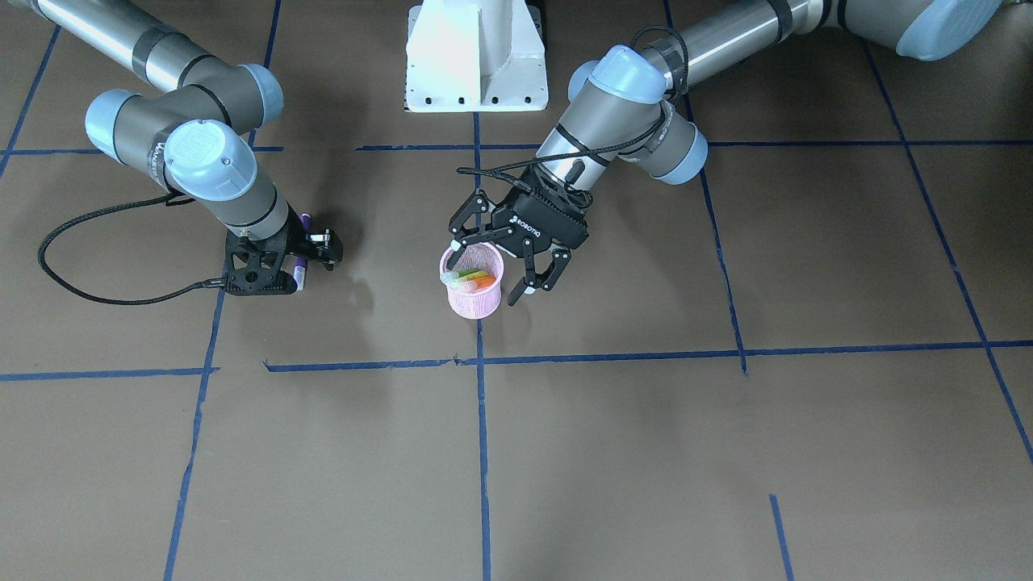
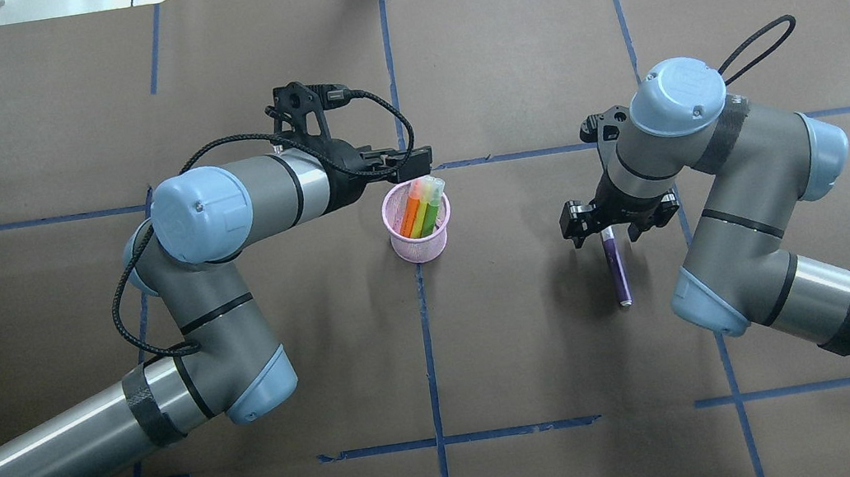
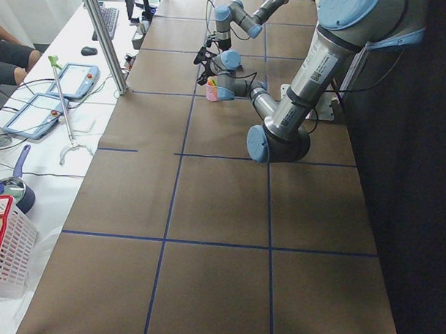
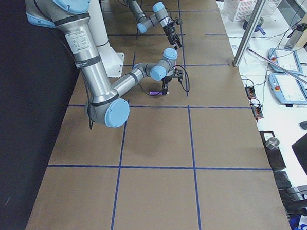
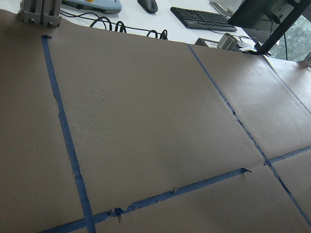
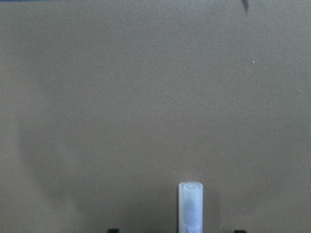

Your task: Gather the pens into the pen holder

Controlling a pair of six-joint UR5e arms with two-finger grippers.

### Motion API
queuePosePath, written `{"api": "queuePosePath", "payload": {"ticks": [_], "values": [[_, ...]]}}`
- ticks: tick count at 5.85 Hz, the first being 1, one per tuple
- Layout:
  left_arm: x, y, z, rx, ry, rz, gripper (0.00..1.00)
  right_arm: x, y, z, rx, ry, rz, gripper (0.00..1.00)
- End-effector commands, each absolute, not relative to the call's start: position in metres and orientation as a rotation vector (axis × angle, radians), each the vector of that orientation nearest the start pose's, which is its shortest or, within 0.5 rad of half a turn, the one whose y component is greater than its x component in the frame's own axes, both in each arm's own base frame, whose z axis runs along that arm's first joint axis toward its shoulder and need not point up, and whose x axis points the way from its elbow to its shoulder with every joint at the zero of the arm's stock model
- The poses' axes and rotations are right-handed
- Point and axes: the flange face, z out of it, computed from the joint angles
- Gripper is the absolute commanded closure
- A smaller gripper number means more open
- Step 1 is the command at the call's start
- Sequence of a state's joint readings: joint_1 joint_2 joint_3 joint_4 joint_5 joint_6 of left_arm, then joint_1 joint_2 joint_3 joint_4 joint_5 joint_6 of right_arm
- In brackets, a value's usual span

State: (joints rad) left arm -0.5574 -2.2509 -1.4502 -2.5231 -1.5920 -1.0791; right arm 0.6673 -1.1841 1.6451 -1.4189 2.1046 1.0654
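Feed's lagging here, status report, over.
Left gripper open beside pink wire-mesh pen holder; orange pen and green pen inside. Right gripper open astride purple pen lying flat. Nothing obstructing.

overhead and front views face each other, both steep, sharing pen holder (side views distant)

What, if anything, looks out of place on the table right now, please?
Only the purple pen stands out: it lies flat on the table under the open right gripper, apart from the pen holder, where the orange pen and green pen already lean.
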Motion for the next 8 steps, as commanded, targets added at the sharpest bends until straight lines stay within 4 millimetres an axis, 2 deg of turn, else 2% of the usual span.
{"api": "queuePosePath", "payload": {"ticks": [1, 2, 3, 4, 5, 6, 7, 8], "values": [[0.495, -0.516, 0.187, 0.650, 1.255, -0.024, 0.00, -0.454, -0.463, 0.395, -0.100, -0.783, -0.009, 0.37], [0.453, -0.542, 0.182, 0.551, 1.214, -0.014, 0.00, -0.454, -0.463, 0.395, -0.100, -0.783, -0.009, 0.52], [0.422, -0.564, 0.189, 0.444, 1.198, 0.010, 0.00, -0.454, -0.463, 0.395, -0.100, -0.783, -0.009, 0.58], [0.392, -0.582, 0.195, 0.338, 1.190, 0.036, 0.00, -0.453, -0.463, 0.395, -0.101, -0.783, -0.008, 0.70], [0.353, -0.602, 0.204, 0.265, 1.181, 0.050, 0.00, -0.454, -0.463, 0.397, -0.102, -0.780, -0.008, 0.76], [0.304, -0.623, 0.210, 0.218, 1.187, 0.080, 0.00, -0.454, -0.463, 0.397, -0.102, -0.780, -0.008, 0.78], [0.260, -0.637, 0.222, 0.187, 1.202, 0.071, 0.00, -0.453, -0.463, 0.399, -0.104, -0.777, -0.006, 0.84], [0.211, -0.650, 0.240, 0.164, 1.236, 0.082, 0.00, -0.453, -0.463, 0.397, -0.100, -0.779, -0.006, 1.00]]}}
